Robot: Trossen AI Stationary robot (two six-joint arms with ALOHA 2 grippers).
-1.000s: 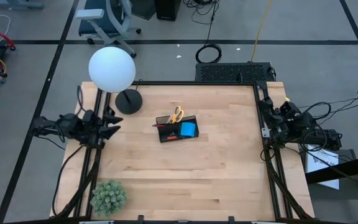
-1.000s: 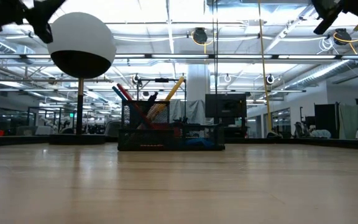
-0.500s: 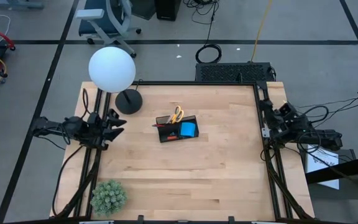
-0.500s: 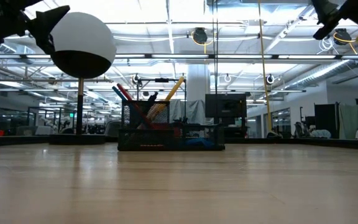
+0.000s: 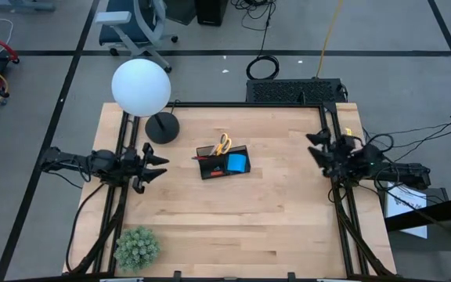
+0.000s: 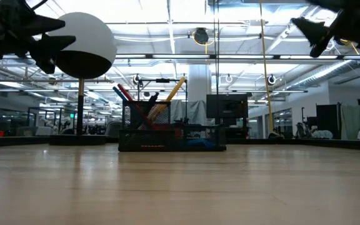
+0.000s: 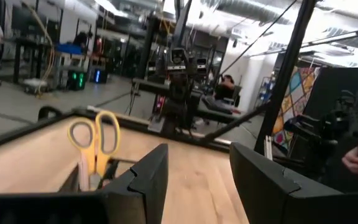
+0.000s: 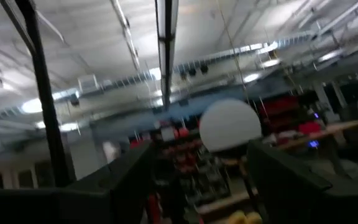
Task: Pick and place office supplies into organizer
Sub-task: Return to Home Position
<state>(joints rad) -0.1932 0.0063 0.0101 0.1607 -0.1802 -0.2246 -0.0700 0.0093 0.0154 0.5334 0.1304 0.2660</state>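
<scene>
From above, the organizer sits mid-table holding scissors and a blue note pad. The left gripper hovers at the left edge and the right gripper at the right. Seen level, pens lean in it. Wrist views show both grippers' jaws apart.

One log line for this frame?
left gripper open, empty, left side | right gripper open, empty, right side | organizer centre, holds scissors, blue note pad
</scene>
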